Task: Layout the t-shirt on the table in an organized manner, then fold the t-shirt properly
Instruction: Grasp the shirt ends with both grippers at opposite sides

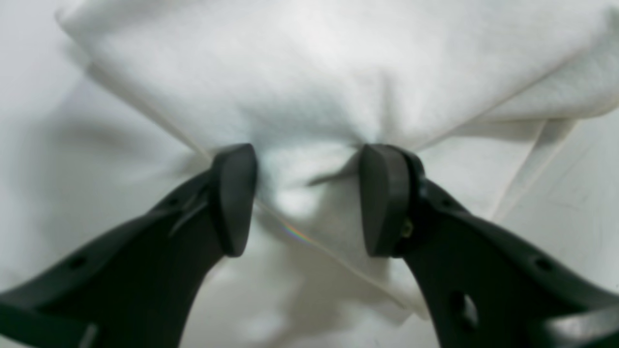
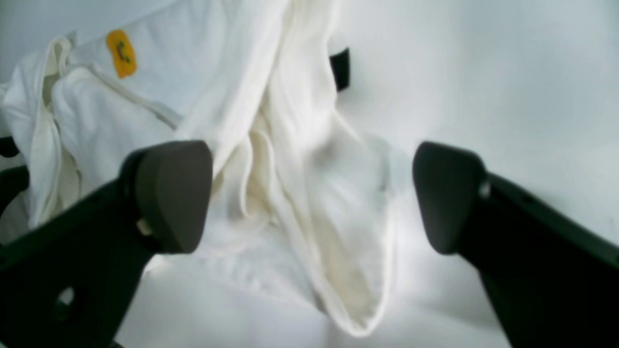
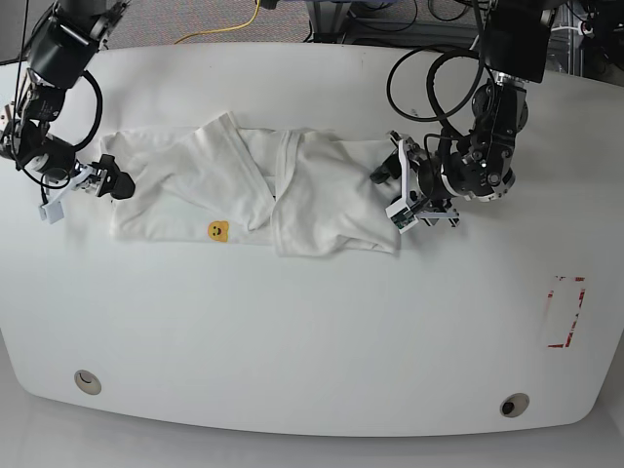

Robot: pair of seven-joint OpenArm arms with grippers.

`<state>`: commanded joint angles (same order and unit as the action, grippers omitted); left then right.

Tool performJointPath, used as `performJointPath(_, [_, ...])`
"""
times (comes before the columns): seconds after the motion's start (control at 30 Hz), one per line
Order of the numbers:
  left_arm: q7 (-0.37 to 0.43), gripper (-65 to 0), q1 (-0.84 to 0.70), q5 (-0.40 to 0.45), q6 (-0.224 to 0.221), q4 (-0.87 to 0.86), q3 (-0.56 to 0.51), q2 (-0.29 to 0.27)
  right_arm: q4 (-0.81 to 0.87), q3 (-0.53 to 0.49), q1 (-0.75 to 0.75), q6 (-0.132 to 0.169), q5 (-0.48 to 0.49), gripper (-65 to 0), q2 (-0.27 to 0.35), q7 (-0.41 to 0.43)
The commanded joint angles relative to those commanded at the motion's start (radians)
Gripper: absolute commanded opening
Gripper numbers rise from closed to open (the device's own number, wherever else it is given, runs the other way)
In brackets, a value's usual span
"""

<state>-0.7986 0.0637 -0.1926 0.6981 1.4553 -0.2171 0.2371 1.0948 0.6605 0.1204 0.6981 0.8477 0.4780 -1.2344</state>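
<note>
Around white t-shirt, jaws part-open

White fabric of a T-shirt is framed between the two dark fingertips of the left gripper, which are held apart with cloth visible in the gap. The fabric is creased into soft folds, and shallow shadows are cast across its middle. A straight edge is seen running diagonally from upper left to lower right, marked by a small rainbow-coloured glint just beside the fingertip at left. At right, overlapping layers are spread across the pale surface of the table.
</note>
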Motion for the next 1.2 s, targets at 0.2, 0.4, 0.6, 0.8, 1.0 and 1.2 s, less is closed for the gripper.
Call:
performJointPath(0.2, [0.0, -32.5, 0.0, 0.0, 0.0, -0.002, 0.0, 0.002, 0.104, -0.002, -0.002, 0.0, 0.0, -1.1, -0.075, -0.044])
performJointPath(0.4, [0.0, -32.5, 0.0, 0.0, 0.0, -0.002, 0.0, 0.002, 0.17, -0.002, -0.002, 0.0, -0.008, -1.3, -0.124, -0.069])
performJointPath(0.6, [0.0, -32.5, 0.0, 0.0, 0.0, 0.0, 0.0, 0.002, 0.17, -0.002, -0.002, 0.0, -0.008, -1.6, -0.135, -0.068])
performJointPath(0.8, [0.0, -32.5, 0.0, 0.0, 0.0, 0.0, 0.0, 0.002, 0.172, -0.002, -0.002, 0.0, -0.008, -14.3, -0.132, -0.064])
performJointPath(1.0, [0.0, -32.5, 0.0, 0.0, 0.0, -0.002, 0.0, 0.002, 0.176, -0.002, 0.0, 0.0, -0.009, -49.0, -0.13, -0.052])
performJointPath(1.2, [0.0, -32.5, 0.0, 0.002, 0.0, -0.002, -0.028, 0.0, 0.226, -0.002, 0.0, 0.0, -0.008, -61.7, -0.13, -0.051])
